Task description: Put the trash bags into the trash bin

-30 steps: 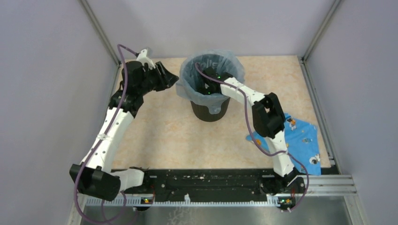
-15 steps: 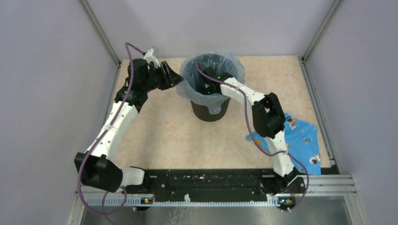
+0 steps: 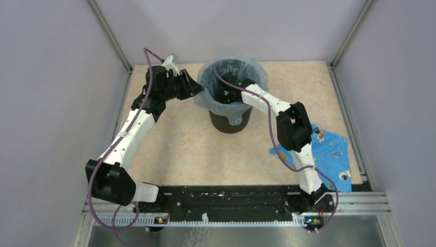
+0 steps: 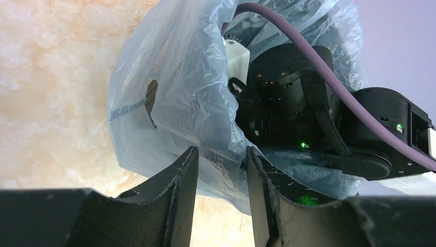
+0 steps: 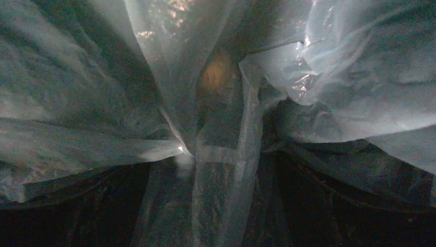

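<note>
The black trash bin [image 3: 230, 122] stands at the back middle of the table. The pale grey-blue trash bag [image 3: 255, 71] lines it and hangs over its rim. My left gripper [image 3: 198, 88] is open at the bag's left rim. In the left wrist view its fingertips [image 4: 191, 154] stand apart with the bag's overhanging film [image 4: 180, 77] between them [image 4: 221, 152]. My right gripper [image 3: 224, 96] reaches down inside the bin. In the right wrist view its dark fingers stand wide apart, with folds of bag film [image 5: 77, 103] around and between them [image 5: 218, 170].
A blue printed cloth [image 3: 331, 154] lies flat at the right, next to the right arm. Grey walls and metal posts close the table on three sides. The black rail [image 3: 231, 198] with the arm bases runs along the near edge.
My left arm has moved slightly right and down, keeping its gripper by the bag's left rim. The right arm has stayed inside the bin.
</note>
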